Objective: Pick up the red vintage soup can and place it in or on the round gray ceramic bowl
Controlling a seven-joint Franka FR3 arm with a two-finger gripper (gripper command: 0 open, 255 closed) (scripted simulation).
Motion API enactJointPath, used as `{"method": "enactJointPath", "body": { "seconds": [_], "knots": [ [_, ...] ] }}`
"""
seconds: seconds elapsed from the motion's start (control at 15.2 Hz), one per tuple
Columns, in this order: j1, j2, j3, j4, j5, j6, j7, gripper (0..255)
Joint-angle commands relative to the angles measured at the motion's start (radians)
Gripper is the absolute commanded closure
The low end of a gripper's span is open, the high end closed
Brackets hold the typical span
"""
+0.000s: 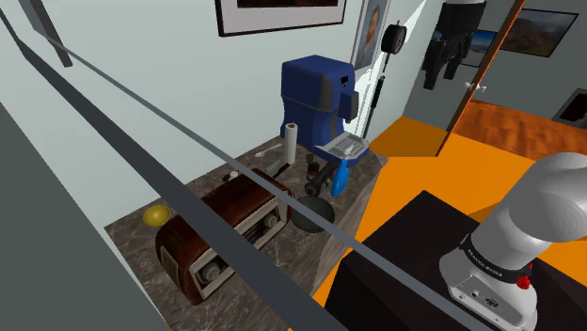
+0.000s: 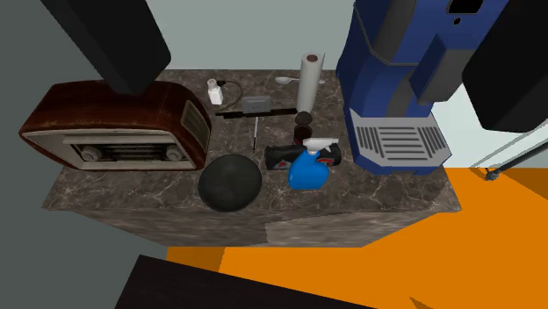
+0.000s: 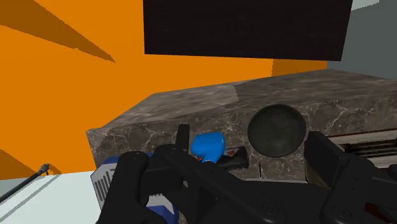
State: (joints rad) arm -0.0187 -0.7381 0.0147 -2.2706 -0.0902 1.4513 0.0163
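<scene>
The soup can point(image 2: 294, 157) is small and dark red and stands upright on the marble counter point(image 2: 369, 197), behind a black object that lies behind a blue spray bottle point(image 2: 309, 170). In the wrist view the black object peeks out beside the bottle point(image 3: 208, 145). A round dark gray bowl point(image 2: 230, 183) sits upright near the counter's front edge, to the second exterior view's left of the can; it also appears in the shoulder view point(image 1: 310, 212) and the wrist view point(image 3: 276, 130). My gripper point(image 1: 442, 56) hangs open high up beside the counter, well clear of both, and its fingers stand apart in the wrist view point(image 3: 226, 156).
A brown vintage radio point(image 2: 114, 132) takes up the counter's left end in the second exterior view. A blue coffee machine point(image 2: 395, 79) stands at the other end, with a white paper roll point(image 2: 310, 79) and another small dark cylinder point(image 2: 302, 125) behind the can. Orange floor point(image 2: 351, 272) lies below the counter.
</scene>
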Motion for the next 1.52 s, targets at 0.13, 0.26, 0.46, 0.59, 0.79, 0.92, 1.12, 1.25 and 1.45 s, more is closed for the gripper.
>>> {"method": "enactJointPath", "body": {
  "seconds": [0.13,0.26,0.46,0.59,0.79,0.92,1.12,1.25,1.45],
  "knots": [
    [0.0,0.038,-0.003,-0.03,-0.002,0.066,0.001,0],
    [0.001,0.081,-0.006,-0.055,-0.004,0.132,0.002,0],
    [0.0,0.155,-0.01,-0.081,-0.008,0.231,0.003,0],
    [0.0,0.211,-0.012,-0.092,-0.011,0.295,0.004,0],
    [-0.001,0.301,-0.016,-0.098,-0.015,0.389,0.005,0],
    [-0.001,0.366,-0.017,-0.095,-0.018,0.449,0.006,0],
    [-0.002,0.469,-0.019,-0.08,-0.022,0.534,0.008,0],
    [-0.003,0.541,-0.02,-0.063,-0.025,0.587,0.009,0],
    [-0.004,0.651,-0.021,-0.027,-0.03,0.659,0.011,0]
  ]
}}
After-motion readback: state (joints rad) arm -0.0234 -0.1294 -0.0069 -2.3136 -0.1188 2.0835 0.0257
